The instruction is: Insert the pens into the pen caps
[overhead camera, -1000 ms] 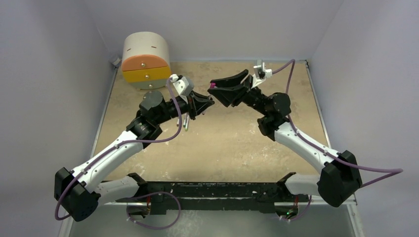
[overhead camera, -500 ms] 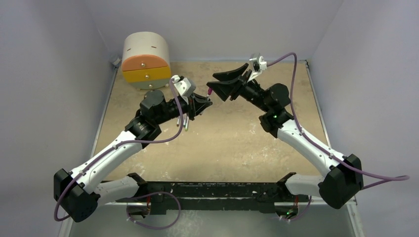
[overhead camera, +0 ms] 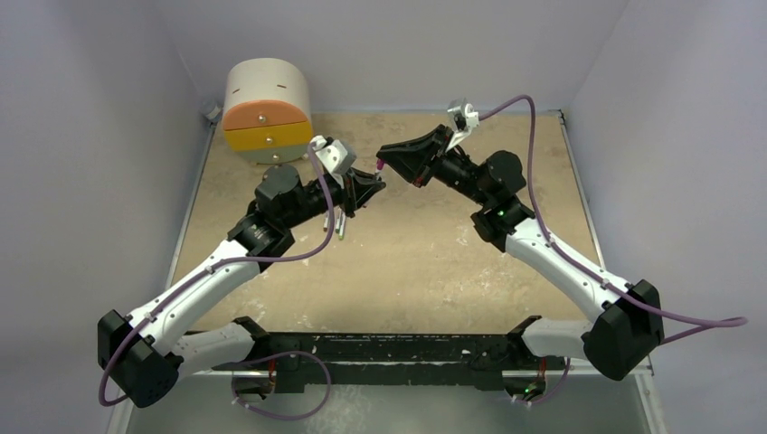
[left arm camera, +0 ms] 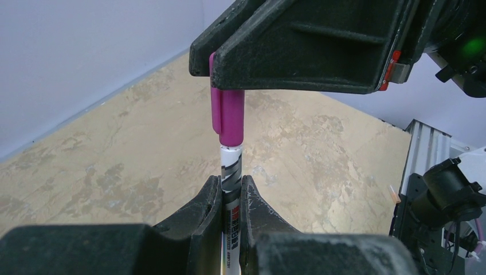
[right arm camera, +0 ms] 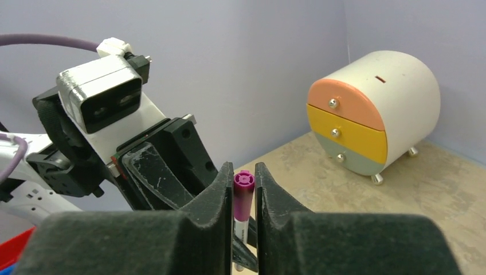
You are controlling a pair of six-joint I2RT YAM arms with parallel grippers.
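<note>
The left gripper [left arm camera: 231, 184] is clamped tight on a pen [left arm camera: 231, 163]. The pen's white barrel stands up between its fingers, to the right of the drawers [overhead camera: 267, 113] and above the table [overhead camera: 407, 271]. A magenta cap [left arm camera: 227, 117] sits over the pen's tip, with its upper end between the fingers of the right gripper [right arm camera: 244, 172].

1 second ago the right gripper gaped wide, with the cap at its tip and a clear gap to the pen. Now its fingers have narrowed to flank the cap closely on both sides. They seem to pinch it, though the wrist view leaves any sliver of gap hard to judge. The right gripper has otherwise barely moved, like the left gripper.

Other pens [overhead camera: 340, 223] lie on the table under the left arm, nearer the drawers than the arm bases.
</note>
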